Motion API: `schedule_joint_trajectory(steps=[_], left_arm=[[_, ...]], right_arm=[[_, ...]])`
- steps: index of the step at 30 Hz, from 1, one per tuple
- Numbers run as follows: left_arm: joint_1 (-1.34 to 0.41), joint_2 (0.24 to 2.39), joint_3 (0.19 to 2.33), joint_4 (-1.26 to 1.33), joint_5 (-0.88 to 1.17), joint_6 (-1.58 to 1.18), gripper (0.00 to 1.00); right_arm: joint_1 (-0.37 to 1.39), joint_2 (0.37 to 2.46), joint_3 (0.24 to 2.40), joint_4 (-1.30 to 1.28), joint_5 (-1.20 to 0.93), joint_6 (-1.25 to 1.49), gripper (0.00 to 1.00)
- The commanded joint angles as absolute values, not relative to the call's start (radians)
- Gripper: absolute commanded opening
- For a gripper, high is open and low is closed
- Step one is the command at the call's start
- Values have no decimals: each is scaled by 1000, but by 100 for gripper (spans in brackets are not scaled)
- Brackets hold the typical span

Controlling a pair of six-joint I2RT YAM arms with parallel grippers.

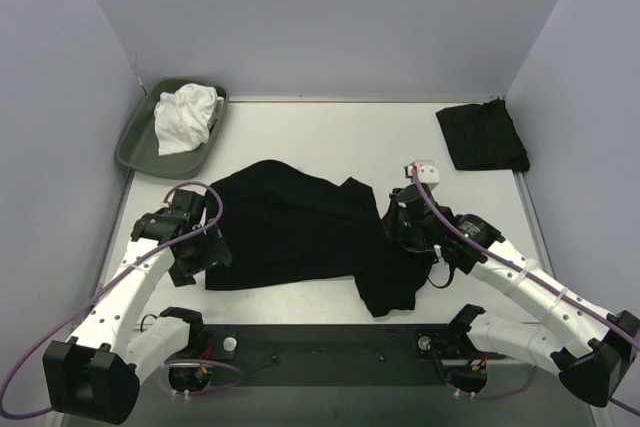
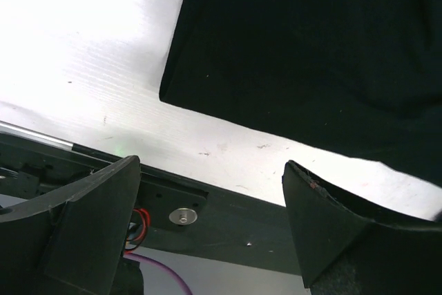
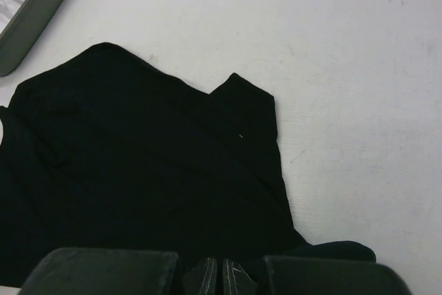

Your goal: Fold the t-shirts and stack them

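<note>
— T-shirt [image 1: 290,232], black, thin cloth: position?
— Mid-worktop [image 1: 330,137], between the two arms. It lies mostly flat and part folded, with its right portion trailing toward the near edge. A second item, the folded shirt [image 1: 483,137], sits at the far right corner, well apart.

— Fingers?
— The left fingers [image 2: 103,212] are wide apart and empty, hanging just beside the shirt's near left corner, above bare worktop. The right fingers [image 3: 210,278] are together, low on the right portion. They look to be on a pinch of cloth, though the wrist view shows little of the contact.

— Handling note for the fold?
— Judgement only. The left side wants a grip on that near corner before anything is carried across, so both arms can lift a matched edge. One-sided pulling would likely drag thin cloth into a skewed fold. Keep the lift low, lay edge to edge, and let go only once the cloth is flat.

— Surroundings?
— Tray [image 1: 135,142], grey-green, at the far left corner, holding a crumpled white cloth [image 1: 185,117]. Neither touches the shirts.

— Brands, labels, writing?
— None legible. No print or tag shows on either shirt. A small white block on the right wrist carries a red spot but no readable text.
</note>
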State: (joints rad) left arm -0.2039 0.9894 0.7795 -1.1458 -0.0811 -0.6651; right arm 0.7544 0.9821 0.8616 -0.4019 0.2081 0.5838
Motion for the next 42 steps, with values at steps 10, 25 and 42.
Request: schedule_joint_trajectory(steps=[10, 25, 42], left_arm=[[-218, 1008, 658, -1032, -130, -1000, 86], [-135, 1072, 545, -879, -186, -1063, 84], [-77, 1089, 482, -781, -184, -1034, 16]], right_arm=[[764, 877, 808, -337, 150, 577, 0], [764, 864, 785, -356, 153, 555, 0], [762, 858, 770, -376, 166, 568, 0]])
